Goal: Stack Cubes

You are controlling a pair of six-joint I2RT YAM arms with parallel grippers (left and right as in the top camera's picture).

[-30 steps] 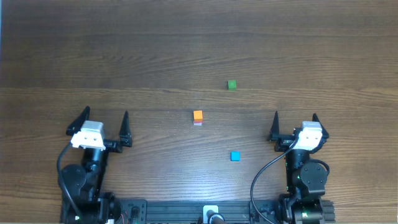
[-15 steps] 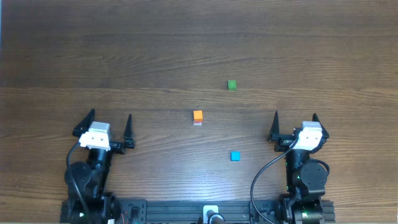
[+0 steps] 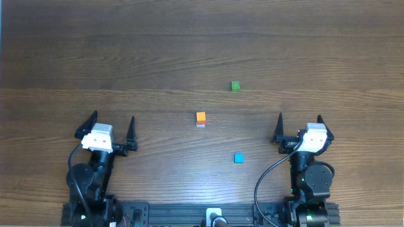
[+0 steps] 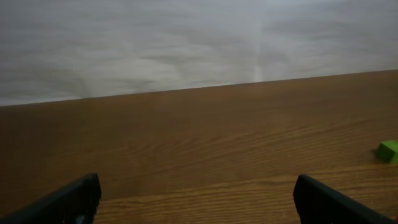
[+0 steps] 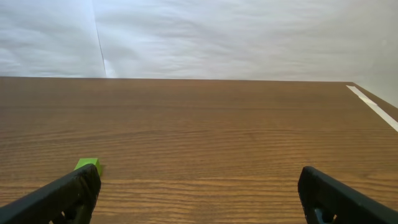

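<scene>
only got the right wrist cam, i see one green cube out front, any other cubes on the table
Observer: Yes. An orange cube sits to the left of the green cube and nearer the robot.
Operator: ok is that all of them
Observer: No. A blue cube lies nearer the robot than the orange one, off toward the right hand.
</scene>
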